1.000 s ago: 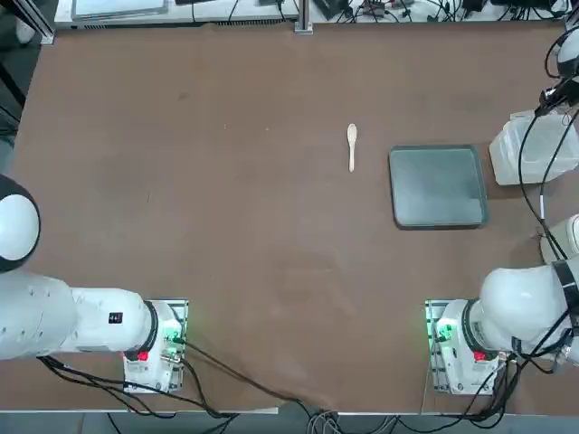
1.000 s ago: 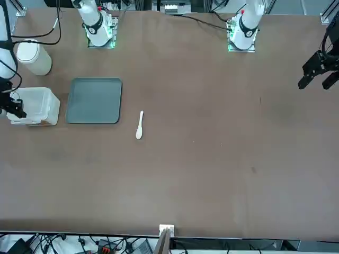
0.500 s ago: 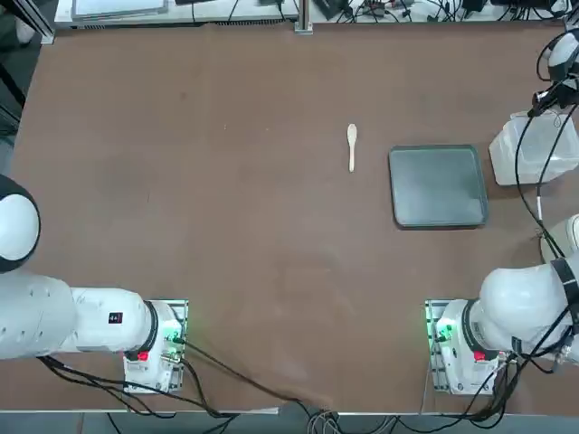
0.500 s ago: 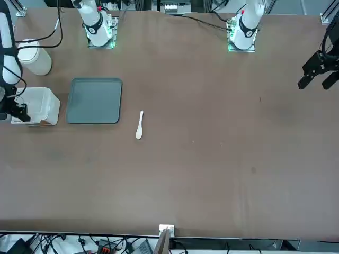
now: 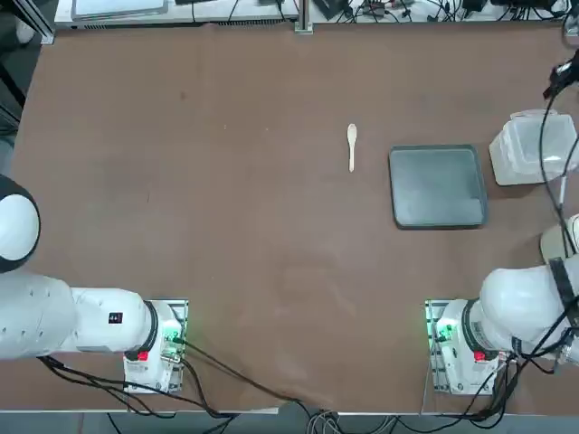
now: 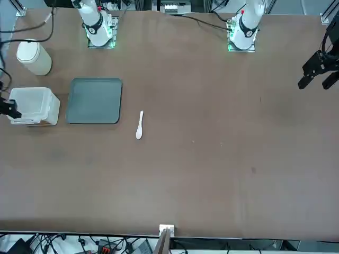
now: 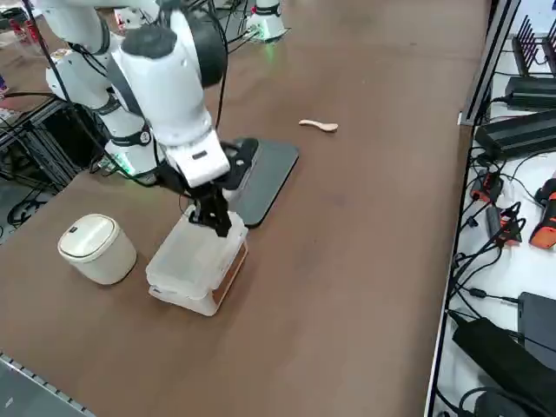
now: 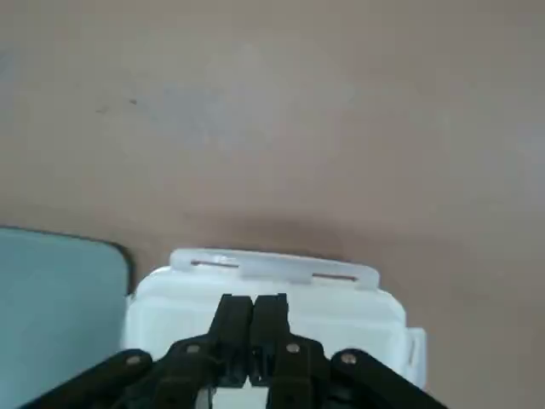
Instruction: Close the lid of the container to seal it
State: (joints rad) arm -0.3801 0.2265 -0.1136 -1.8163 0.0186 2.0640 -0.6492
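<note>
The container (image 5: pixel 534 147) is a small white translucent box near the table's right edge, beside the grey tray. It also shows in the front view (image 6: pixel 33 106) and the right side view (image 7: pixel 196 269). Its lid (image 7: pixel 193 248) lies flat on top of the box, and the lid's front tab (image 8: pixel 274 265) shows in the wrist view. My right gripper (image 7: pixel 219 228) is shut with nothing between its fingers (image 8: pixel 254 307). It hangs over the lid's far edge, and I cannot tell whether the tips touch the lid. Only a dark bit of the gripper (image 6: pixel 8 108) shows in the front view.
A dark grey flat tray (image 5: pixel 438 186) lies just left of the container. A pale spoon (image 5: pixel 352 146) lies farther left. A white round lidded can (image 7: pixel 96 248) stands near the container on the robot's side. Cables hang from the right arm over the box.
The right arm has risen a little over the container, so more of the box and its flat lid shows. The gripper stayed shut.
</note>
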